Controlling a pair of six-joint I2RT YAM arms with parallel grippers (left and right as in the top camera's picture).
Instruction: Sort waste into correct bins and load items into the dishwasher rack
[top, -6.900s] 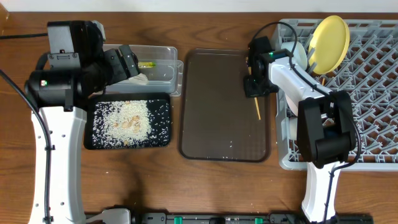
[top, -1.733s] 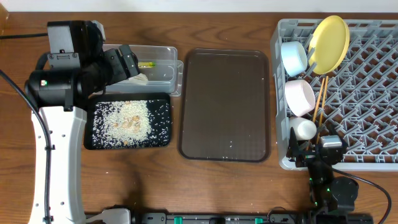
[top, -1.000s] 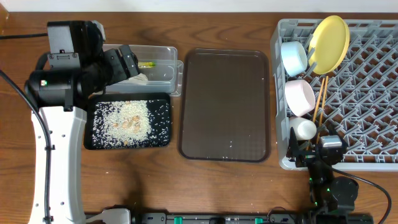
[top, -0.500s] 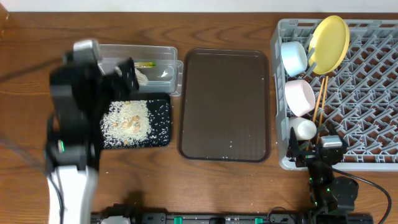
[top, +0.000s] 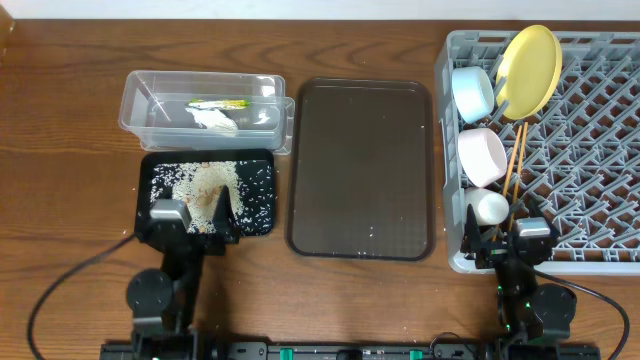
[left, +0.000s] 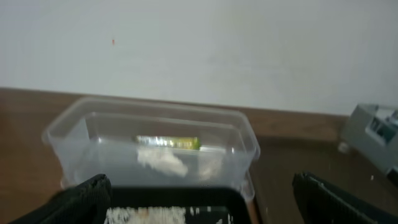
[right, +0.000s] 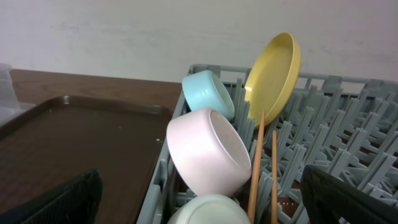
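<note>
The tabletop is brown grained wood with slight sheen, the tub clear smooth plastic, the rack matt grey plastic, the plate glossy yellow, the chopsticks bare wood.

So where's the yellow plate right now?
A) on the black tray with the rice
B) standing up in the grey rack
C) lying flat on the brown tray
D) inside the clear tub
B: the yellow plate stands on its edge at the back of the grey rack, right beside the light blue bowl.
</note>
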